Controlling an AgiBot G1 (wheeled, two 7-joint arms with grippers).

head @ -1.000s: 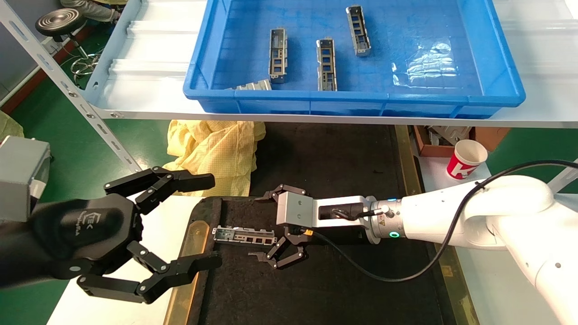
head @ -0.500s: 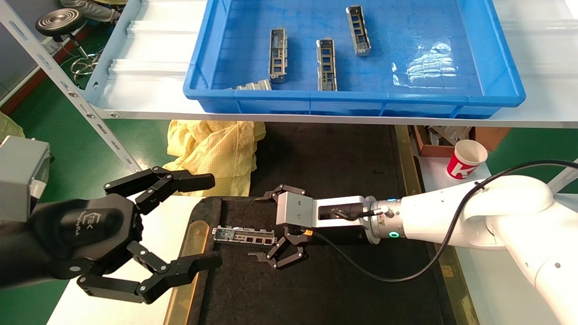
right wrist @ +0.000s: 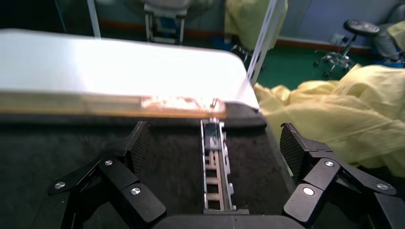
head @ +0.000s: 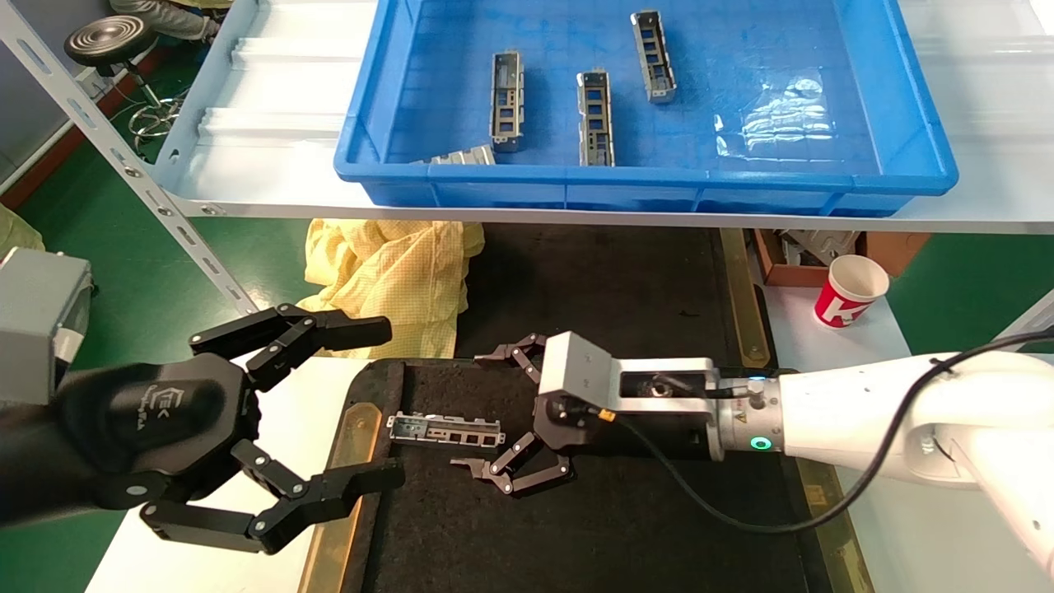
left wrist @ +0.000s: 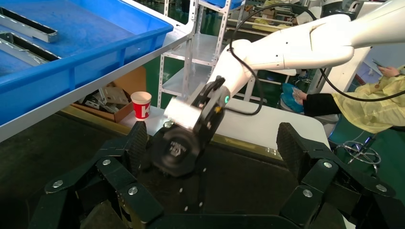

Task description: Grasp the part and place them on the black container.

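Left black gripper (head: pixel 387 403) hangs at the near left edge of the flat black felt tray with brass side strips (head: pixel 659 543), fingers spread wide, holding nothing. Right gripper (head: pixel 482 409) sits low over the tray, fingers wide apart and empty. Slim grey metal channel bracket with rectangular cut-outs (head: pixel 445 430) lies flat on the tray between the right fingers, untouched. Farther back, blue plastic bin (head: pixel 642 177) on the shelf holds four more brackets.
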